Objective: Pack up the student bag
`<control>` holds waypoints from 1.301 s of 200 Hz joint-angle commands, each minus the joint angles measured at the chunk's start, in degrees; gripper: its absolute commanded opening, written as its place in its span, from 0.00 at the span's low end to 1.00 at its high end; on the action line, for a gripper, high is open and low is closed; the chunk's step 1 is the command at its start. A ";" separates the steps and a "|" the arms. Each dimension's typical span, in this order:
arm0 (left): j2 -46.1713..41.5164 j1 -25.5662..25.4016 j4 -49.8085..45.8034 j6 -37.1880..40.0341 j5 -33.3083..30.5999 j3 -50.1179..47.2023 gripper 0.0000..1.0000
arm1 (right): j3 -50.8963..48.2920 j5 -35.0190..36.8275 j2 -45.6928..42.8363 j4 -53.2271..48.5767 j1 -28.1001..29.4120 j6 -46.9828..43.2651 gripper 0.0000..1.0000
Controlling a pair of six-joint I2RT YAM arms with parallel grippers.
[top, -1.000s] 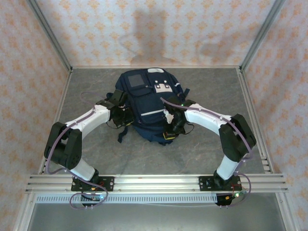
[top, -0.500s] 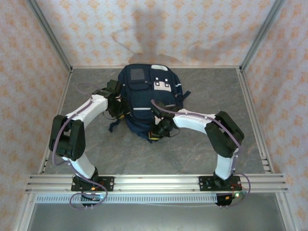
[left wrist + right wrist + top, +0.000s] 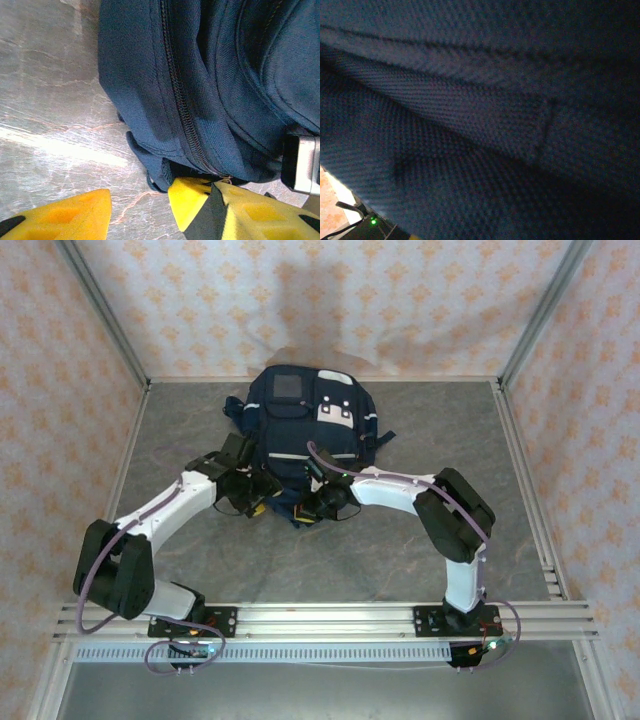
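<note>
Navy student bag [image 3: 300, 425] | step: looks like zipper [image 3: 180, 100] work | left end effector [image 3: 140, 192] released, right end effector [image 3: 305, 512] clenched | next: left should grip zipper

We can't make out any text, brand or nr anywhere tbh. The student bag [image 3: 305, 430] has a white patch [image 3: 338, 414] and a small grey panel [image 3: 288, 390], upper middle of the top view, but both are way too small to read, if there's any print at all. Up close in the wrist views we get navy fabric and a zipper [image 3: 179, 100], no lettering afaict.
</note>
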 commanded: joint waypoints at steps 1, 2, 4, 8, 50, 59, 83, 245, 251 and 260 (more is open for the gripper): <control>2.63 -0.77 2.25 -2.86 -0.74 1.99 0.56 | 0.89 2.77 1.30 1.78 -0.47 0.69 0.00; 2.80 -0.78 2.20 -2.79 -0.79 2.12 0.56 | 0.89 2.77 1.31 1.79 -0.45 0.72 0.00; 3.15 -0.79 2.10 -2.68 -0.96 2.31 0.56 | 0.89 2.79 1.27 1.78 -0.45 0.70 0.00; 3.81 -0.87 1.93 -2.43 -1.30 2.89 0.56 | 0.89 2.84 1.28 1.80 -0.43 0.68 0.00; 11.25 -0.97 -0.24 1.51 -3.86 8.67 0.51 | 1.23 3.66 0.88 0.31 -0.43 -0.22 0.00; 12.19 -0.97 -1.45 2.92 -5.81 9.58 0.46 | 2.10 4.50 0.97 -1.55 -0.43 -1.13 0.00; 13.20 -0.62 -2.75 5.05 -9.38 10.14 0.29 | 3.82 7.28 0.57 -7.04 -0.47 -4.07 0.00; 12.59 3.41 -6.00 11.72 -10.93 7.33 0.00 | 0.01 13.79 -5.31 -19.81 -8.45 -17.70 0.00; 12.51 3.48 -6.22 12.00 -10.96 7.27 0.00 | -0.11 14.14 -5.05 -20.02 -8.79 -18.33 0.00; 12.30 3.52 -6.73 12.53 -11.17 7.42 0.00 | -0.46 14.45 -4.90 -20.16 -9.19 -19.21 0.00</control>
